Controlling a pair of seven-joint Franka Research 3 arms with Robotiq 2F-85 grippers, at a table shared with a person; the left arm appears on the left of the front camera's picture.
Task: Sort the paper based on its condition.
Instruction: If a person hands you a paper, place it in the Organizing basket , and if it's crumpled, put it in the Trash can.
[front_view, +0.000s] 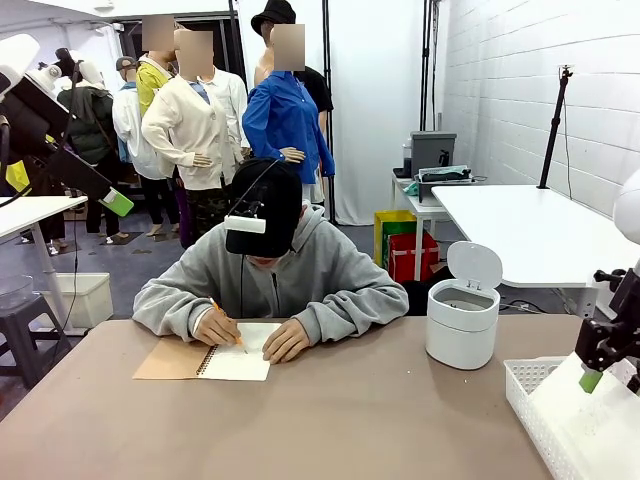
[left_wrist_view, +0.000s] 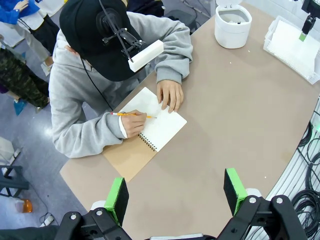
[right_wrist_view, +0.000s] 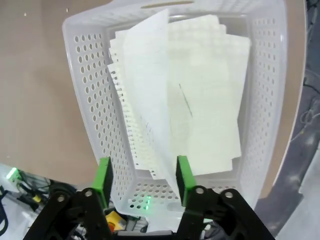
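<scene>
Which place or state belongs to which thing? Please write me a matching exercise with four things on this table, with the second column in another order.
Things:
1. spiral notebook
2. white bin
3. perforated basket
4. pencil

Places or states:
A. its lid stands raised
B. holds flat white sheets
C. held in the person's hand
D. lies open in front of the person

Pairs: 1-D, 2-A, 3-B, 4-C
</scene>
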